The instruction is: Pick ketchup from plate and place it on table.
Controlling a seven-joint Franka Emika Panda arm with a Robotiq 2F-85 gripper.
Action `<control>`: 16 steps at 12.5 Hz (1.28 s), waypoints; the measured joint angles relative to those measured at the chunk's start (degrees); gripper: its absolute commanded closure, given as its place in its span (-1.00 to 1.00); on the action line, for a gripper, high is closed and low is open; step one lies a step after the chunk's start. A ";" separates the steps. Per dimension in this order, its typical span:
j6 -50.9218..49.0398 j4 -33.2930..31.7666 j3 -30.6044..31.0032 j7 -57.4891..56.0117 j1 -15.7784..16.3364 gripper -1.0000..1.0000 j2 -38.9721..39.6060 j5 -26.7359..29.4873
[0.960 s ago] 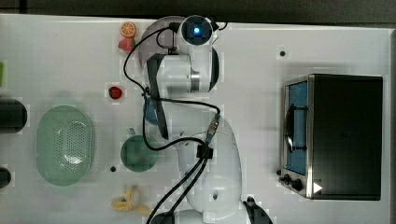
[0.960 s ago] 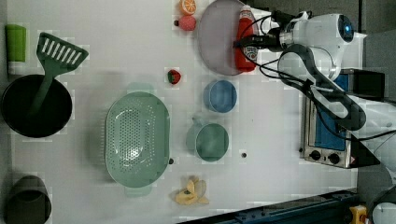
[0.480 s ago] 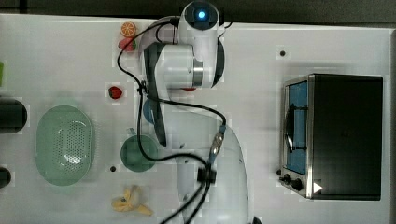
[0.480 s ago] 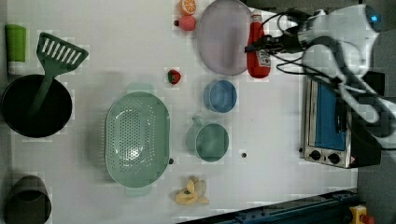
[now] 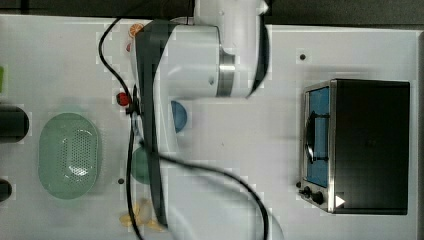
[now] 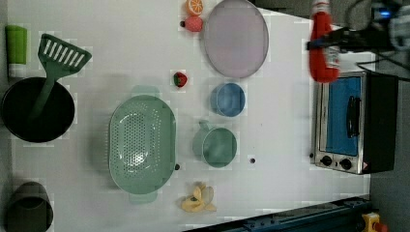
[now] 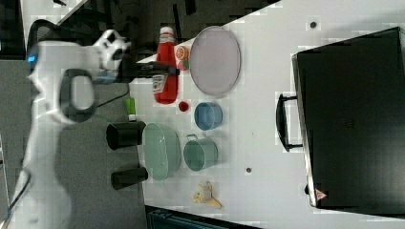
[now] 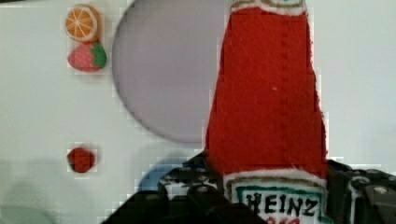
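The end effector (image 6: 333,44) grips the red felt toy ketchup bottle (image 6: 323,46), lifted at three o'clock of the round grey-lilac plate (image 6: 235,37).

The ketchup bottle (image 8: 266,116) carries a white label with a green border, on which "HEINZ" (image 8: 279,204) reads in black capitals. The word sits level with the gripper's dark fingers (image 8: 196,196), between them. No other text is legible.

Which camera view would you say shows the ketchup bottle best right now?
The left view: the whole ketchup bottle shows, held by the gripper, off the plate. The right view shows it smaller; the wrist view crops it.
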 measured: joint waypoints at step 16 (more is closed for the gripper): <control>14.52 -39.50 -6.29 1.20 -2.31 -0.19 -14.44 1.13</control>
